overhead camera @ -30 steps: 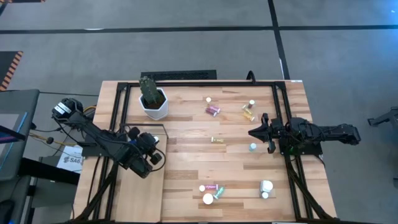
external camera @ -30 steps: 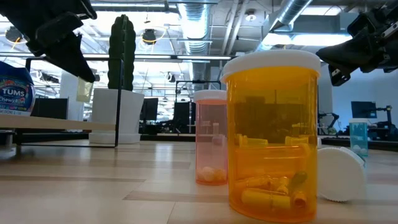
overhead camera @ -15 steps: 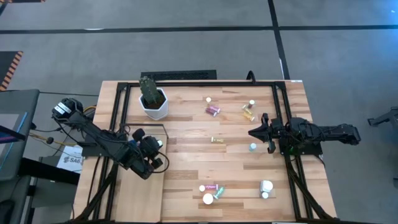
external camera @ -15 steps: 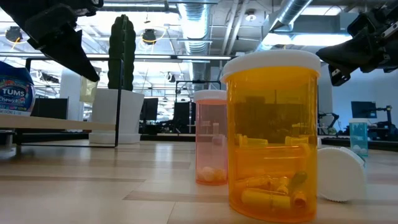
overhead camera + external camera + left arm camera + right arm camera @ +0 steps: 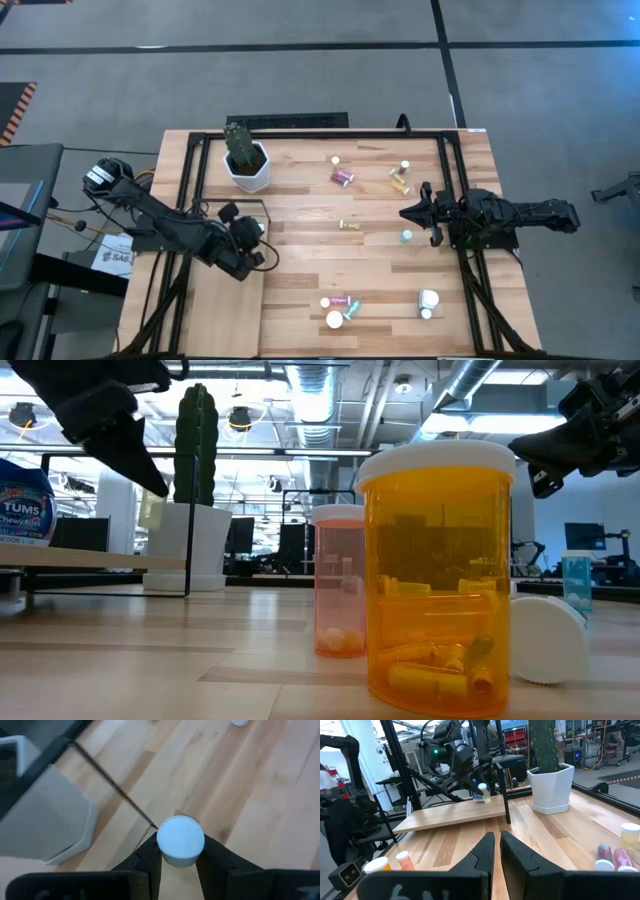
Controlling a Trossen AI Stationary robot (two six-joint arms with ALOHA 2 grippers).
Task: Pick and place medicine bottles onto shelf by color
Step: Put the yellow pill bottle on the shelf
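One bottle [image 5: 180,841] is now in the left gripper [image 5: 252,247], which has moved to the right during the last second, from over the shelf [image 5: 226,310] toward its right edge and the tabletop [image 5: 300,260]. We judge that this bottle is not placed yet. In the left wrist view its white cap sits between the narrow fingers [image 5: 150,857], which hold it firmly. Further right, loose bottles [image 5: 340,304] lie on the table. The right gripper [image 5: 408,213] waits at the right side, slightly open and empty.
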